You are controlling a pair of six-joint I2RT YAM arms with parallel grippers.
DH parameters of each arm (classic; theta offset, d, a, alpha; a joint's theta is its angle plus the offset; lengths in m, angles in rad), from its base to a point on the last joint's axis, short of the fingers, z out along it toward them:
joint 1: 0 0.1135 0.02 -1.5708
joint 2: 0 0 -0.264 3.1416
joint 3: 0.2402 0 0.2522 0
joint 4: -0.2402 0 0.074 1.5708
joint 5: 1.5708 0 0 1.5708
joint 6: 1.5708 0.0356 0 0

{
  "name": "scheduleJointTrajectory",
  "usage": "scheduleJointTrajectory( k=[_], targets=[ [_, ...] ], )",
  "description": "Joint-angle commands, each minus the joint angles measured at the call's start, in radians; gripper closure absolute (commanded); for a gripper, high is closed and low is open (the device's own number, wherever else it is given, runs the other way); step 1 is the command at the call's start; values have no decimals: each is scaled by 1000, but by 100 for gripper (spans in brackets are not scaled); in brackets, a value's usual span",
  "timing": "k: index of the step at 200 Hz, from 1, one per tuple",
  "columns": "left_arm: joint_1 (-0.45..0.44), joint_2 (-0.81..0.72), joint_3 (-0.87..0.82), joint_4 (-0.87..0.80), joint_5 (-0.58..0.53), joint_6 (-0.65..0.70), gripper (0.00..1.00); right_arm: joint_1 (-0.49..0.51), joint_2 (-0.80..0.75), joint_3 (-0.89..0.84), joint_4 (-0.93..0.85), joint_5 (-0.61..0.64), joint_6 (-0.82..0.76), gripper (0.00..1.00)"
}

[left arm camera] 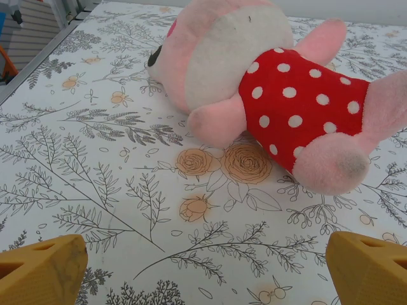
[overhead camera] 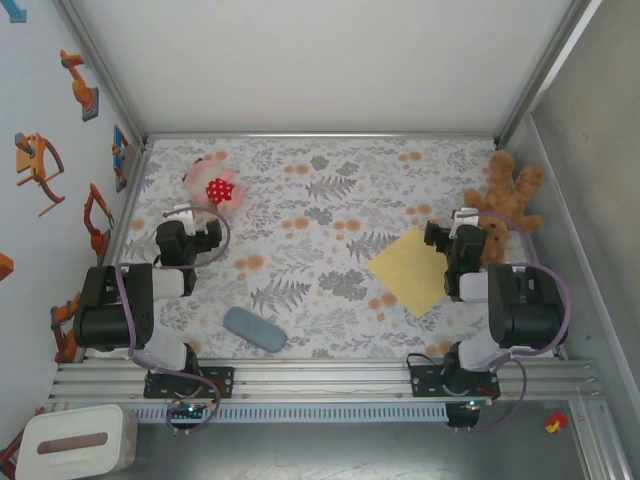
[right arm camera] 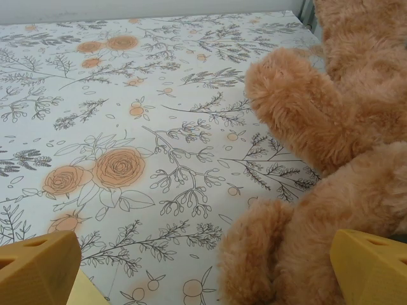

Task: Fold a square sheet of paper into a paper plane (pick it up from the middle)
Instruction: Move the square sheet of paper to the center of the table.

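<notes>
The square sheet of paper [overhead camera: 412, 270] is plain yellow and lies flat on the floral table, turned like a diamond, right of centre. My right gripper [overhead camera: 463, 224] hovers just past the sheet's far right edge, beside the brown teddy bear [overhead camera: 505, 198]. In the right wrist view its yellow fingers [right arm camera: 38, 267] stand wide apart with nothing between them, and a corner of the sheet [right arm camera: 86, 295] peeks in at the bottom left. My left gripper [overhead camera: 193, 218] is at the far left, open and empty, its fingers [left arm camera: 41, 270] spread over bare cloth.
A pink plush in a red dotted dress [left arm camera: 267, 89] lies just ahead of the left gripper. The teddy bear [right arm camera: 331, 127] crowds the right gripper's right side. A grey-blue oblong pad [overhead camera: 254, 329] rests near the front edge. A white box [overhead camera: 75, 445] sits off the table.
</notes>
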Motion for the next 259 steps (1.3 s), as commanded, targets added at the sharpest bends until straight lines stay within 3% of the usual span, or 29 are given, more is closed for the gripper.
scheduleJointTrajectory(
  k=[1, 191, 221, 259],
  targets=[
    [-4, -5, 13, -1, -5, 12, 4, -6, -4, 23, 3, -1, 13, 1],
    [-10, -39, 18, -30, 3, 20, 4, -7, -17, 26, -7, 0, 13, 1],
    [-10, -201, 79, -253, -54, 1, 4, -7, -136, 45, -151, 69, 38, 1],
    [-20, -391, 242, -670, -53, -157, 4, -6, -242, 293, -709, 84, 166, 1]
  ],
)
